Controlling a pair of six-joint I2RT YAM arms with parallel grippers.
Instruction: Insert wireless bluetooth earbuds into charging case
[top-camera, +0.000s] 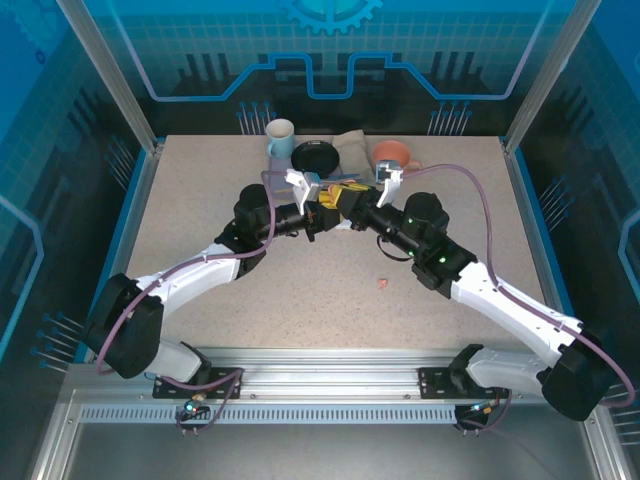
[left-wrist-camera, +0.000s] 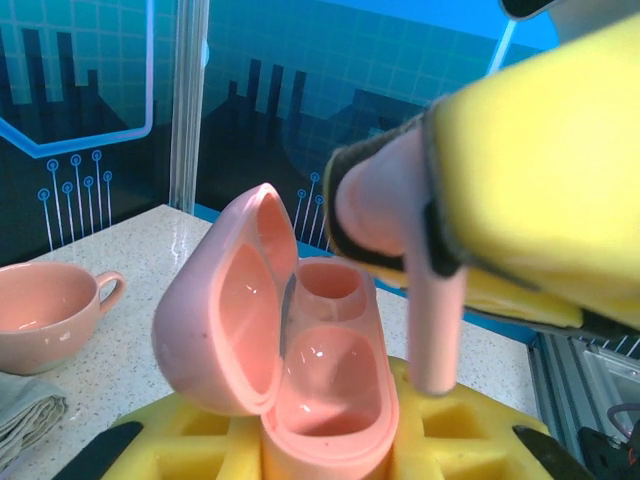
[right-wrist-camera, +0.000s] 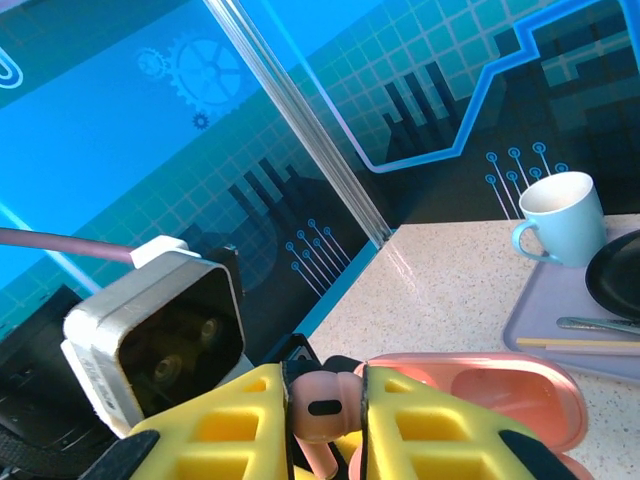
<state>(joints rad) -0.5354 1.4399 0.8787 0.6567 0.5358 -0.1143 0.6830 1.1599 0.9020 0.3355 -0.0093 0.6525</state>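
Right gripper (right-wrist-camera: 325, 425) is clamped on a pink earbud (right-wrist-camera: 322, 400). The head is pinched between the yellow pads (right-wrist-camera: 440, 400), stem pointing down.

Left gripper (left-wrist-camera: 325, 445) is closed tight on the pink case (left-wrist-camera: 325, 400), gripping its lower body. The lid (left-wrist-camera: 225, 310) is hinged open to the left in the left wrist view.

In that view the earbud sits just right of the case opening and higher. The stem tip is low beside the case rim, over the left gripper's pad. Can't tell if it touches. Not seated in the case yet.

In the way:
- The right gripper's bulky pad crowds the case's right side.
- The left wrist's camera housing (right-wrist-camera: 160, 340) sits close on the left of the right gripper in the right wrist view.

In the top view the two grippers meet nose to nose at mid-table, toward the far side.

Around:
- A loose earbud (top-camera: 383, 283), pink, lies on the bare table (top-camera: 200, 220), near the right arm and well apart from the case.
- Along the far edge there is a blue mug (top-camera: 280, 138) and a black plate (top-camera: 318, 158) on a grey tray (right-wrist-camera: 545, 320), with cutlery (right-wrist-camera: 595, 325).
- Right of those are a cloth (top-camera: 350, 143) and a pink mug (top-camera: 393, 155).
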